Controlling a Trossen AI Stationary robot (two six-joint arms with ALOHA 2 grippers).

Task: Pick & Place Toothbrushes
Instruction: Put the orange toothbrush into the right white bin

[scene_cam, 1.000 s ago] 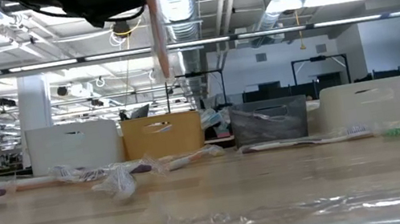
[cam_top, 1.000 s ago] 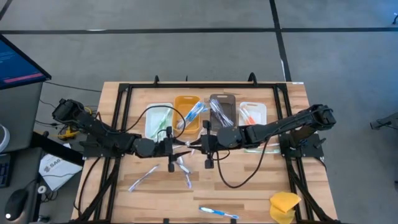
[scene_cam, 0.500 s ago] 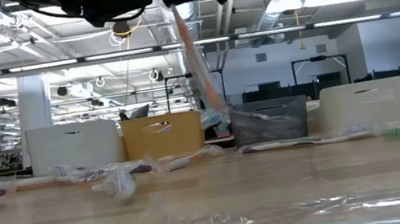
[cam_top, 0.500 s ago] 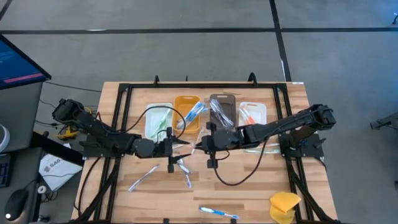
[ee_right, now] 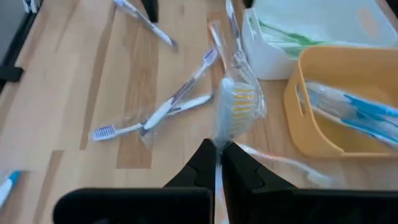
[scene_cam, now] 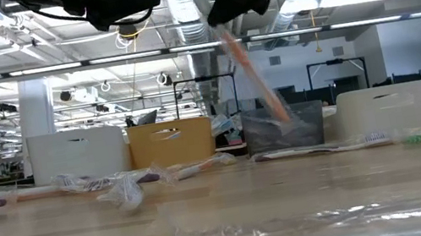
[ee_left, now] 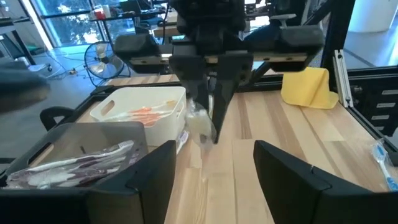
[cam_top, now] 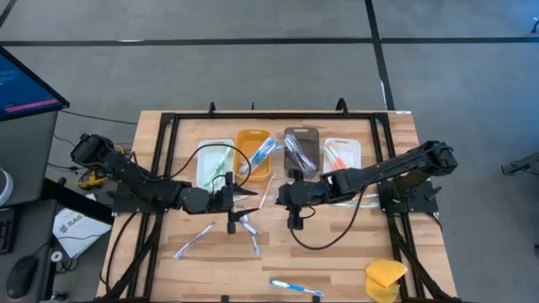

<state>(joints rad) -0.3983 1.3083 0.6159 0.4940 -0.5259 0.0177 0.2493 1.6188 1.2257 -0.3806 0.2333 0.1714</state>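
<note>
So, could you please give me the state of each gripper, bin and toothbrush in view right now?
left gripper: open, empty, above the table.
right gripper: shut on the orange toothbrush.
orange toothbrush: wrapped, hanging tilted in the air.
white bin: holds green toothbrushes.
yellow bin: holds blue toothbrushes.
grey bin: holds wrapped toothbrushes.
far white bin: holds orange toothbrushes.
loose toothbrushes: lying on the table.

bins: four (cam_top: 253,154) in a row at my tabletop's (cam_top: 337,261) twelve o'clock
sponge: yellow (cam_top: 385,279), at five o'clock
</note>
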